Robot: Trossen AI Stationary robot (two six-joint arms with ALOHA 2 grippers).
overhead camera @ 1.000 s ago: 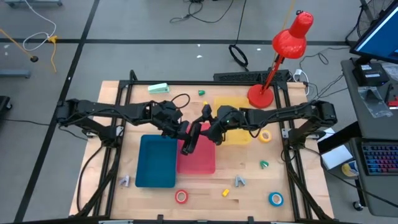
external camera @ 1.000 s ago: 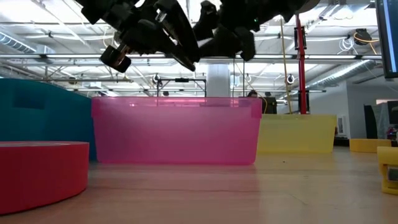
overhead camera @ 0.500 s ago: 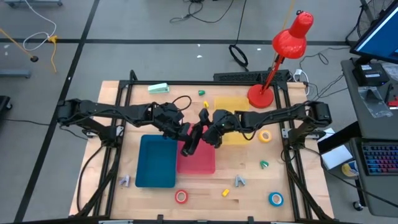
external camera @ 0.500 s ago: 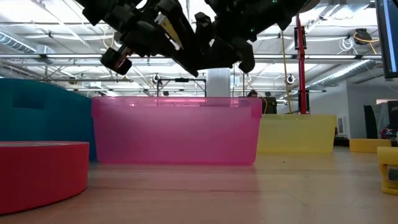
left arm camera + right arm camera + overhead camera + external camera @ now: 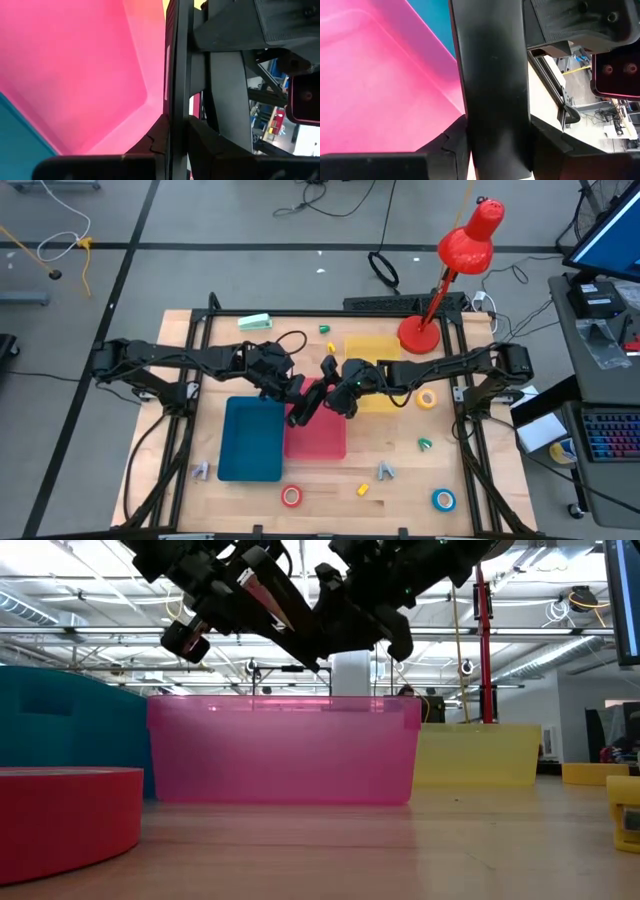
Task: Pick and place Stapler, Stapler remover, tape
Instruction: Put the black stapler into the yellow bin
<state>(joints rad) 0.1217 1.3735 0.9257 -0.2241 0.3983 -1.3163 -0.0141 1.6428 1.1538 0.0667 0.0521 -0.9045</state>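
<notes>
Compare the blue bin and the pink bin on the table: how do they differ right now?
The blue bin is opaque in the low view; the pink bin lets light through. The blue bin sits left of the pink bin in the high view, nearer the left arm. Both arms meet above the pink bin, none above the blue bin. Shared: both are rectangular, open-topped and stand side by side on the table.

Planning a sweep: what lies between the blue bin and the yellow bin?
The pink bin; the high and low views both show it.
</notes>
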